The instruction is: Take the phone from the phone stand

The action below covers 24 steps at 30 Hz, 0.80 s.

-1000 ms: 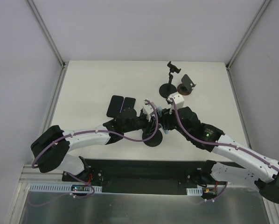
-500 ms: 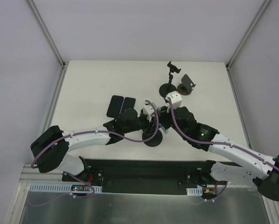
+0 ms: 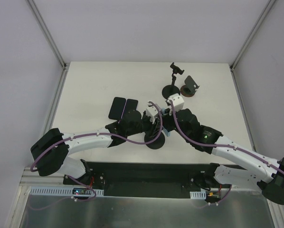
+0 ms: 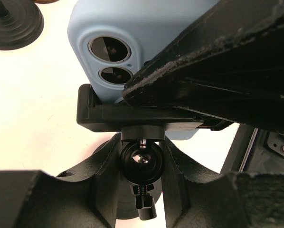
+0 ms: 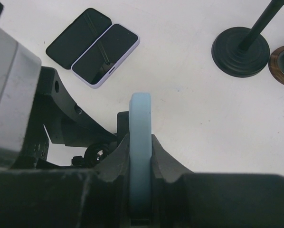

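A phone in a light-blue case [image 4: 132, 42] sits in the black clamp of a phone stand [image 4: 132, 116]; its two camera lenses face the left wrist view. My left gripper [image 4: 141, 166] is shut on the stand's ball joint just under the clamp. My right gripper [image 5: 141, 152] is shut on the phone [image 5: 141, 142], seen edge-on between its fingers. In the top view both grippers meet over the stand's round base [image 3: 156, 141], and the phone [image 3: 167, 134] shows only as a sliver.
Two dark phones [image 3: 123, 108] lie flat side by side left of the grippers; they also show in the right wrist view [image 5: 92, 46]. An empty black stand [image 3: 171, 88] and a brown round holder [image 3: 188, 88] stand at the back right.
My right arm has shifted slightly left and toward the back, closer onto the stand. The left arm has barely moved.
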Each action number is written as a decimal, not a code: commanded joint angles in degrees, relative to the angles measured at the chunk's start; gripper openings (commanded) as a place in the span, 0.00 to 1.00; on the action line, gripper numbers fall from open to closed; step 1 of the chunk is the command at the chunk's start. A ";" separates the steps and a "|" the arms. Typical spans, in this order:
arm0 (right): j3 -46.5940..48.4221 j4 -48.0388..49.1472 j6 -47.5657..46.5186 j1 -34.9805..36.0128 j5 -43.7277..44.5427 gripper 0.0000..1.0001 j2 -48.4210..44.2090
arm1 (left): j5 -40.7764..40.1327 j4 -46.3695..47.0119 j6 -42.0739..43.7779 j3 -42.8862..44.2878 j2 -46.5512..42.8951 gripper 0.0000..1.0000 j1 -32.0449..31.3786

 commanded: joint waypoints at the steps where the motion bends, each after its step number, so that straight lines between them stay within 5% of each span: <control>1: 0.74 -3.52 0.74 0.37 -1.12 0.01 -0.41 | -6.14 -4.40 -2.00 2.32 -2.47 0.00 -0.09; 7: 1.70 -9.93 0.04 2.38 -1.21 0.01 -1.82 | -22.21 -15.12 -10.69 5.75 -1.59 0.00 1.58; 24: 0.73 -19.61 5.58 9.25 5.82 0.01 -6.03 | -22.41 -19.62 -18.17 2.68 -3.52 0.00 6.68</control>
